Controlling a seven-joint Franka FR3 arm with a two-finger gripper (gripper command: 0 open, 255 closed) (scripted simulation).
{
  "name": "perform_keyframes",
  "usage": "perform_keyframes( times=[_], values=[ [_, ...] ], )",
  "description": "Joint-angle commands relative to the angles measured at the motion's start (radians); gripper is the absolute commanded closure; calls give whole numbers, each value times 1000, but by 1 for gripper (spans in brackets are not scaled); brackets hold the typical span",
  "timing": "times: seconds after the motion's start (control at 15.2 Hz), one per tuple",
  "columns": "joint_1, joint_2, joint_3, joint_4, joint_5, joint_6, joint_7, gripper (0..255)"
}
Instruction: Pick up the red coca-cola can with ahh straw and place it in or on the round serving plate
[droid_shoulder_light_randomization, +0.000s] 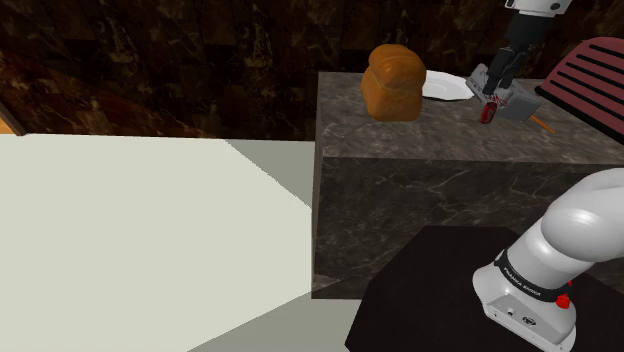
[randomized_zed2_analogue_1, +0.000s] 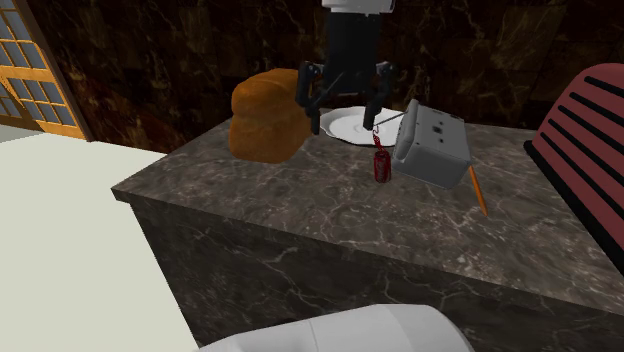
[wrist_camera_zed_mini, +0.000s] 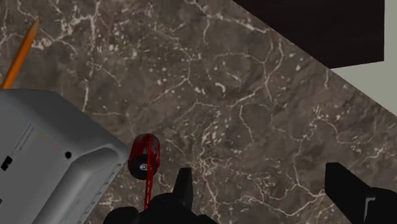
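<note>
1. On the dark marbled bench, the red can stands upright with its red straw, just beside a corner of a grey box-like appliance.
2. Above the bench, the black fingers stand wide apart and clasp nothing; the can sits outside the gap, next to one finger.
3. Behind the can lies the white round plate, with a brown loaf beside it.
4. An orange pencil lies past the appliance.

White arm seen bent at base, reach extended up and right in shoulder view. Dark wrist link set near upright. Black gripper pointed straight down, fingers held wide apart.
</note>
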Motion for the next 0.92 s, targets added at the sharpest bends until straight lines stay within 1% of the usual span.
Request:
perform_keyframes(
  times=[0.0, 0.33, 0.4, 0.86],
  values=[
    [-21, 20, -42, 8, -26, 23, -26, 0],
    [-66, 73, -144, 51, -75, 64, -87, 0],
    [-70, 79, -153, 56, -79, 68, -93, 0],
    [-78, 70, -167, -43, -92, 158, -89, 0]
  ],
)
